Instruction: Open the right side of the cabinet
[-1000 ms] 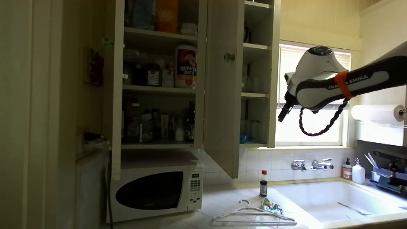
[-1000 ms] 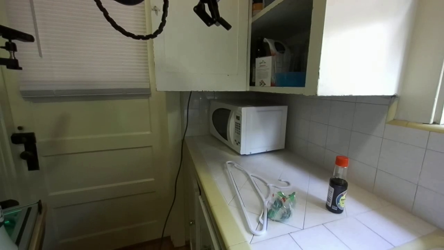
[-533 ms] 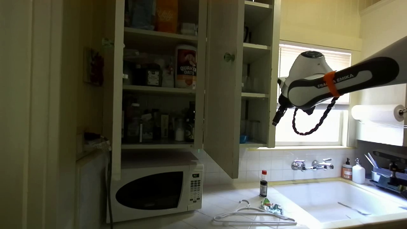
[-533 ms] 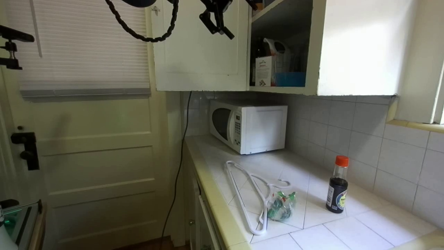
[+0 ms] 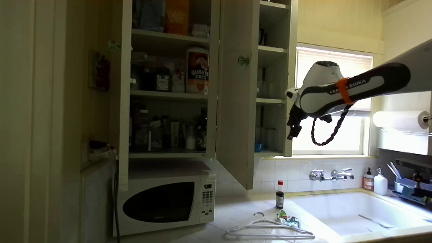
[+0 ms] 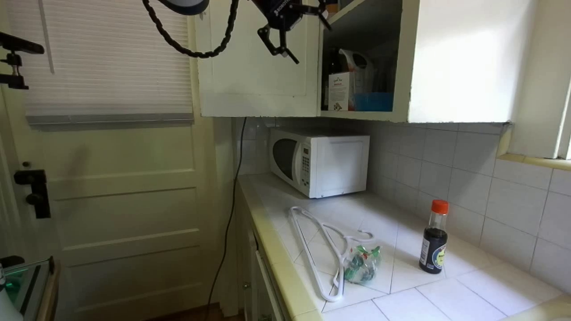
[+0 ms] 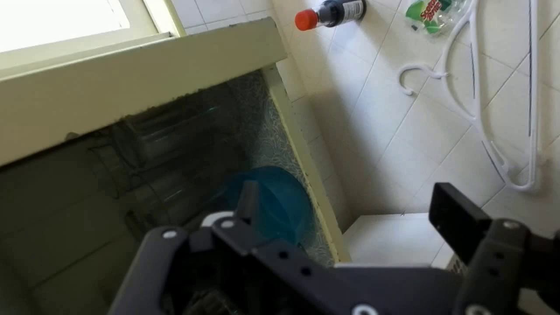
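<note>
A: State of gripper (image 7: pixel 350 205)?
B: Fingers (image 7: pixel 456 216) spread apart, per wrist view.
A: Position of right cabinet door (image 5: pixel 236 98)?
B: Standing open, at ten o'clock from gripper in an exterior view.

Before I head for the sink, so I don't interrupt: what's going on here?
A white-and-black robot arm has the job of opening the right side of a cream-white kitchen cabinet. The tall, cream-white right door already stands open. The arm's black fingers are spread, holding nothing and clear of the door.
</note>
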